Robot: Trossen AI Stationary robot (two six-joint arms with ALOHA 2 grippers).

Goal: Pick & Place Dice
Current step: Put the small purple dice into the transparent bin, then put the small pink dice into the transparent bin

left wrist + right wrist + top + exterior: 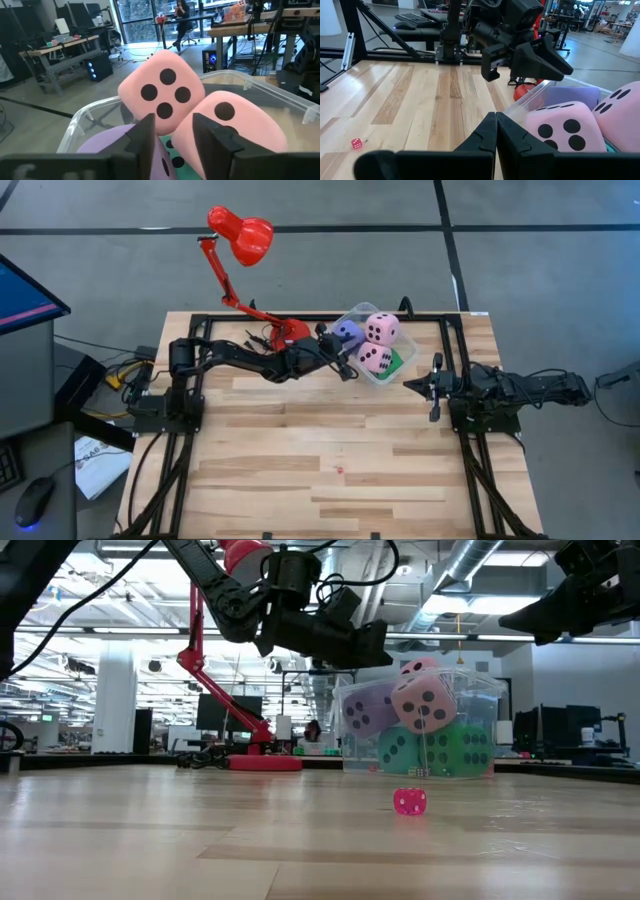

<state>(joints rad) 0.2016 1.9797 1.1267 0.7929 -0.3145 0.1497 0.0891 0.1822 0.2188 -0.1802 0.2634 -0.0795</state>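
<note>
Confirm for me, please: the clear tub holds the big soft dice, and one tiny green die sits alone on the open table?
Not quite: the tiny die alone on the table is pink-red, not green, as the low view shows. The clear tub does hold the big soft dice.

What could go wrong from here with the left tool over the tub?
1. The tub is heaped: two pink dice sit above the rim and may roll out if nudged.
2. The open left tool hangs right at the pile; descending could shove the tub.
3. A tiny die lies alone on the table, easily overlooked.
</note>
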